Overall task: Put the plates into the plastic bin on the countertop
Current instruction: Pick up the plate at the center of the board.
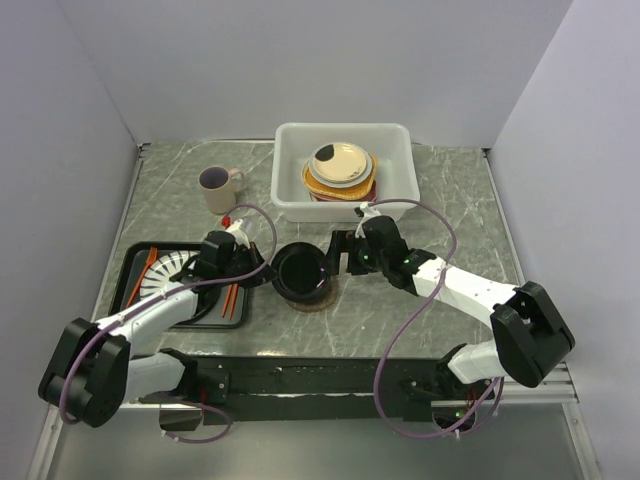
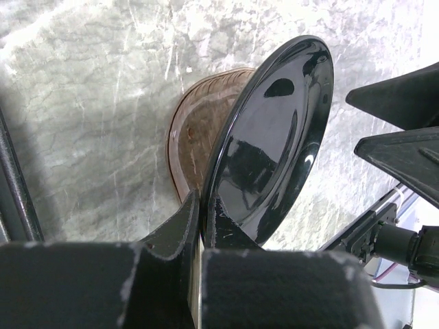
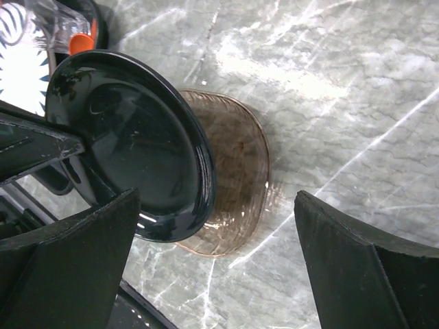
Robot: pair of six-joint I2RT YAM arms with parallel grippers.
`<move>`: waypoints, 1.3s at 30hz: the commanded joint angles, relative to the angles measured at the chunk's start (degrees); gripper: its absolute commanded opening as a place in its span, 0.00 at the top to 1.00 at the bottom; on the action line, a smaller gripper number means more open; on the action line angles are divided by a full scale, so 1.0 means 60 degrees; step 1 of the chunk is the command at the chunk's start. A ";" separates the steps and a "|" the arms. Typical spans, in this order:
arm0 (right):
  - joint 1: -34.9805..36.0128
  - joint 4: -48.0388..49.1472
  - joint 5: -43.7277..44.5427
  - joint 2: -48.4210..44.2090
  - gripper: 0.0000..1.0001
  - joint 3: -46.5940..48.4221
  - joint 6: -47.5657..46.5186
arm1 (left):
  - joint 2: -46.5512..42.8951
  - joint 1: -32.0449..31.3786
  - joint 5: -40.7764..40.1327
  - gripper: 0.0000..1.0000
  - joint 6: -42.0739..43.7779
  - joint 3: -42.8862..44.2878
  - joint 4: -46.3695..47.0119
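Note:
A glossy dark brown-black plate [image 1: 300,272] [image 2: 274,137] [image 3: 130,137] is tilted up off the countertop [image 1: 450,200]. My left gripper [image 1: 262,272] [image 2: 204,205] is shut on its left rim. Under it lies a translucent brown plate [image 2: 195,123] [image 3: 240,157], flat on the marble. My right gripper [image 1: 338,255] [image 3: 218,199] stands wide open just right of the dark plate, with nothing between its fingers. The white plastic bin [image 1: 290,135] sits behind and holds a stack of plates, a cream one [image 1: 340,165] on top.
A tan mug [image 1: 220,188] stands left of the bin. A flat black tray [image 1: 135,285] at the left carries a zebra-striped plate [image 1: 165,270] and orange chopsticks [image 1: 232,300]. Grey walls close in the back and both sides.

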 commanded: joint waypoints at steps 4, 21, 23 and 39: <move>-0.0043 0.0616 -0.0557 -0.0050 0.00 -0.0070 -0.0033 | -0.0477 -0.0031 0.0360 0.99 -0.0052 0.0196 0.0468; -0.0043 0.1568 -0.2154 0.0536 0.58 -0.0085 0.0288 | -0.0624 -0.0016 0.1445 0.99 -0.0227 -0.0126 0.1626; -0.0029 0.1656 -0.2214 0.0551 0.72 -0.0085 0.0289 | -0.0667 -0.0016 0.1431 0.99 -0.0198 -0.0126 0.1626; -0.0058 0.1642 -0.2068 0.0316 1.00 -0.0158 0.0216 | -0.0726 -0.0016 0.1051 0.96 -0.0037 0.0049 0.1232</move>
